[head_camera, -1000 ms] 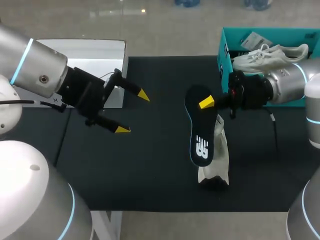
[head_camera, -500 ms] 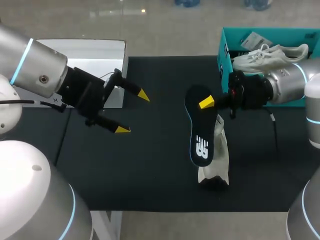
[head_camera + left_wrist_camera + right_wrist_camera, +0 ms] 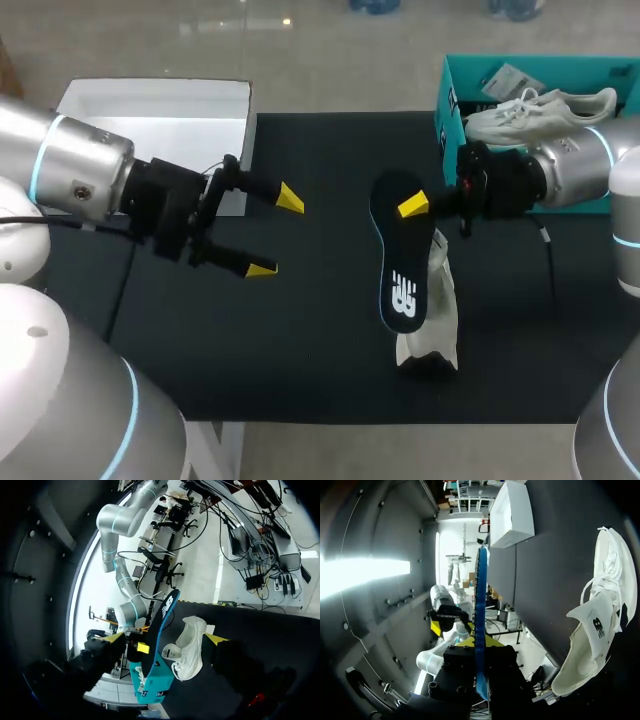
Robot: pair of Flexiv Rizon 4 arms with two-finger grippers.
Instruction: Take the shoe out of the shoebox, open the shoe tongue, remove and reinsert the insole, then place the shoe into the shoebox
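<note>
The black insole (image 3: 399, 268) with the blue edge is in the middle of the worktop (image 3: 300, 340), with its printed face turned up. The right pincer (image 3: 414, 207) is clenched on its toe end; in the right wrist view the insole (image 3: 480, 600) appears edge-on between the two fingers. The heel end of the insole lies over the white shoe (image 3: 434, 305), which rests on its side on the worktop at about 5 o'clock from the insole's middle. I cannot tell whether the two touch.

The teal shoebox (image 3: 447, 100) stands at about 2 o'clock from the insole, at the far right edge, and a second shoe (image 3: 540, 110) lies in it. The right arm comes in just in front of this shoebox.

The left pincer (image 3: 276, 233) hangs at about 9 o'clock from the insole, well apart from it, released, with nothing between its yellow tips. An open white box (image 3: 150, 125) is at about 10 o'clock, at the far left corner.

In the left wrist view the insole (image 3: 162, 622) and the shoe (image 3: 190, 650) are ahead of the spread fingers.
</note>
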